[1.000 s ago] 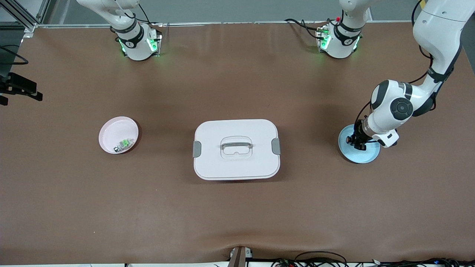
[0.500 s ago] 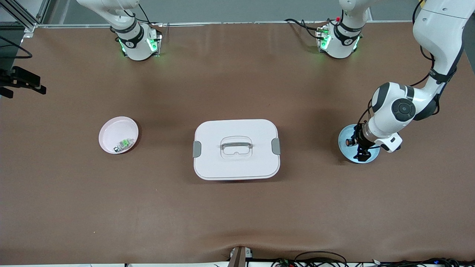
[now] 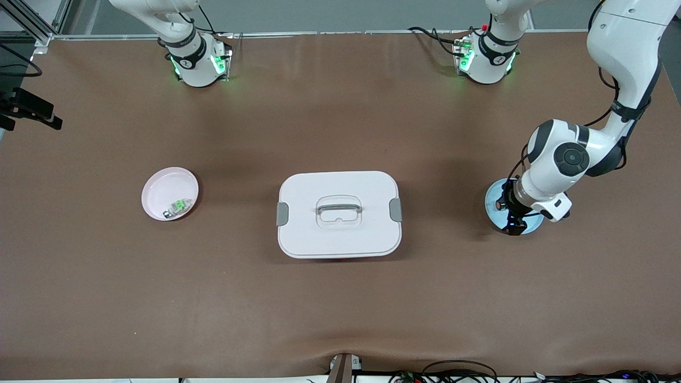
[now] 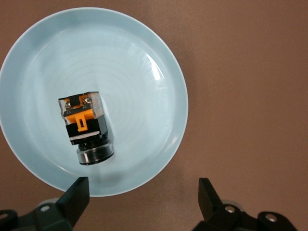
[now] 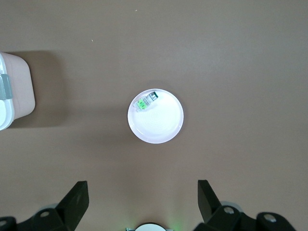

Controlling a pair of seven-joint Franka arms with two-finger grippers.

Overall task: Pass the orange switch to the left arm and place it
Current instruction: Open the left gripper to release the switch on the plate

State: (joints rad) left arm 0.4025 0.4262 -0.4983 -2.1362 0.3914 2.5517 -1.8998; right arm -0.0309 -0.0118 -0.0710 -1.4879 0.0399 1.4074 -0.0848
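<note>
Orange switch (image 4: 85, 127): lying on its side in the blue plate (image 4: 144, 57), its orange part facing up and its silver-ringed end toward the plate's rim; nothing is touching it.
Blue plate: set on the table (image 3: 340, 298) at the left arm's end, beside the box; in the front view it is partly covered by the left arm's wrist.
Left gripper (image 4: 143, 197): hung low over the blue plate's edge — fingers (image 4: 77, 195) spread wide and released, nothing held between them; the switch is seen clear of both fingers.
Box (image 3: 339, 214): white, closed, with grey side clips and a grey handle on the lid; placed in the middle of the table between the two plates, well apart from each.
Pink plate (image 3: 159, 187): set toward the right arm's end of the table; a green-and-silver switch (image 3: 178, 207) is lying in it, close to the rim nearer the front camera.
Right gripper (image 5: 143, 199): held high over the table, above the pink plate — fingers (image 5: 77, 197) spread wide, nothing held; the box's corner is seen at the edge of the right wrist view.
Right arm: waiting, only its base, first links and gripper being seen in the front view.
</note>
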